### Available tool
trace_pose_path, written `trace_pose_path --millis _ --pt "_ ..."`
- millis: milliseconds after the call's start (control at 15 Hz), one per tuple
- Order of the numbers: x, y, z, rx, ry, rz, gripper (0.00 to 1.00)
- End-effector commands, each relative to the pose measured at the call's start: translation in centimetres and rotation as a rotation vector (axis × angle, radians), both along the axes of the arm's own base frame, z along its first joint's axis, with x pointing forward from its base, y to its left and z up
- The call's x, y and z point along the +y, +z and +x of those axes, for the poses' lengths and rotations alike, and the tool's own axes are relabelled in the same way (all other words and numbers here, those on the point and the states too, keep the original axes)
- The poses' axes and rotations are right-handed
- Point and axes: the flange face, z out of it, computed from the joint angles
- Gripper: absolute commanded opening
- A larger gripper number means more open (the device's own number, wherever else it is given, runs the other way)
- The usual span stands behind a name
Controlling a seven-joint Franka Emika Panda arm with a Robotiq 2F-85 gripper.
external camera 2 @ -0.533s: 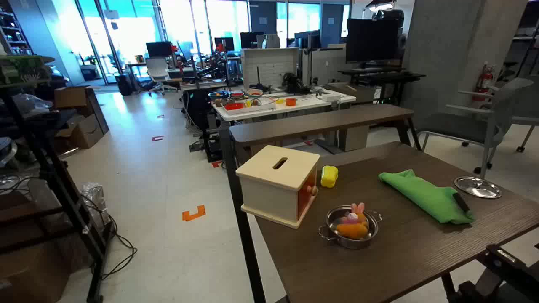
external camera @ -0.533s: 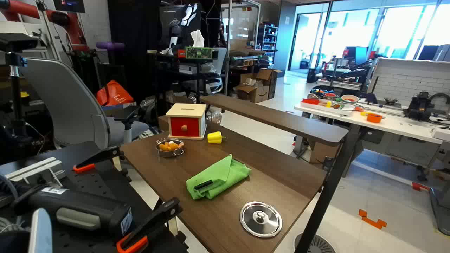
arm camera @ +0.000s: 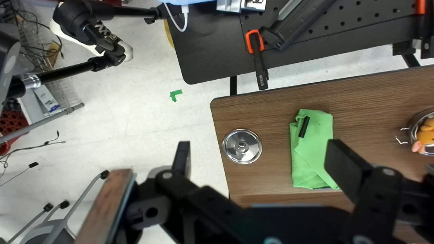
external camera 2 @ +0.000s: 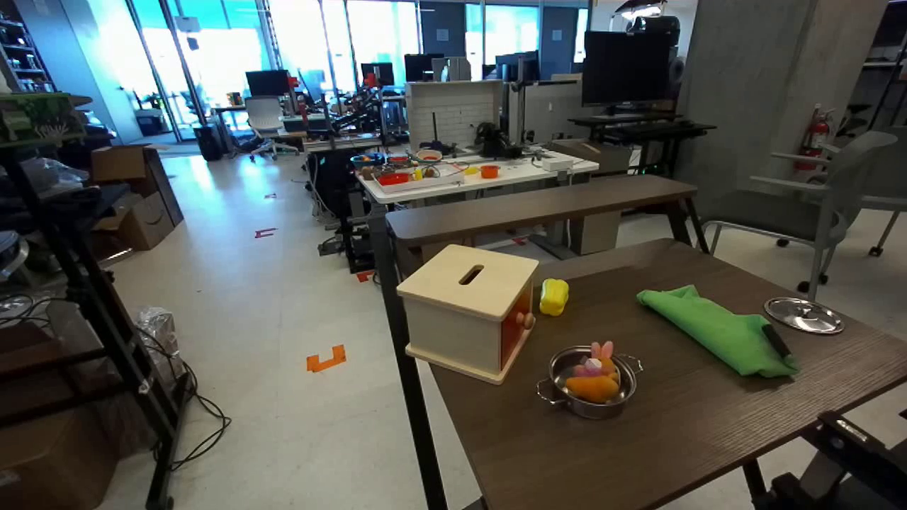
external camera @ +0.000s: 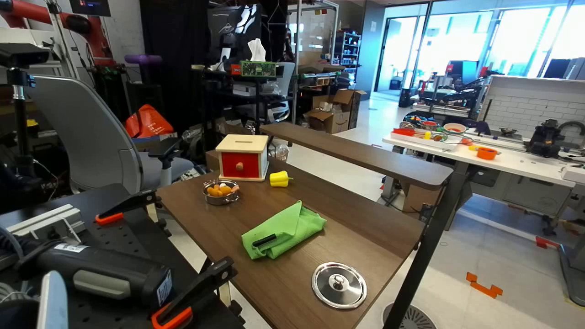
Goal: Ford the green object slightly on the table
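While gripper (arm camera: 259, 152) gapes wide, empty, metal dish (external camera 2: 602, 411) near green cloth (external camera 2: 716, 329) holds orange toys (external camera 2: 594, 389).

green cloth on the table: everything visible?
The green cloth is bright, soft-looking fabric, folded over itself into a creased bundle with a pointed corner. It lies on the brown table, between the metal lid and the pot, apart from both. A short black strip sits near one end; whether attached, I can't tell. Nothing else is seen touching it.

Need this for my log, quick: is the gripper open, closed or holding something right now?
Gripper: open, jaws wide apart, holding nothing; the green cloth lies on the table.
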Motion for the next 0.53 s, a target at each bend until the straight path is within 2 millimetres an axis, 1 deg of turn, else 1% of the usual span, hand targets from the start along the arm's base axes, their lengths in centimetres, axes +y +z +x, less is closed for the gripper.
trace_pose_path --millis 0,133,200,400,467 --pt "0.4 -1.4 2.0 -0.041 -0.021 0.019 1.00" --pt "1.2 -3.1 4.0 -0.067 -0.021 0.011 1.00" --pt "1.8 -4.4 5.2 -0.069 -0.014 0.005 1.00" --pt "3.5 -9.0 8.5 -0.076 -0.009 0.009 1.00" --pt "3.9 -10.9 9.5 -0.070 -0.002 0.012 1.00"
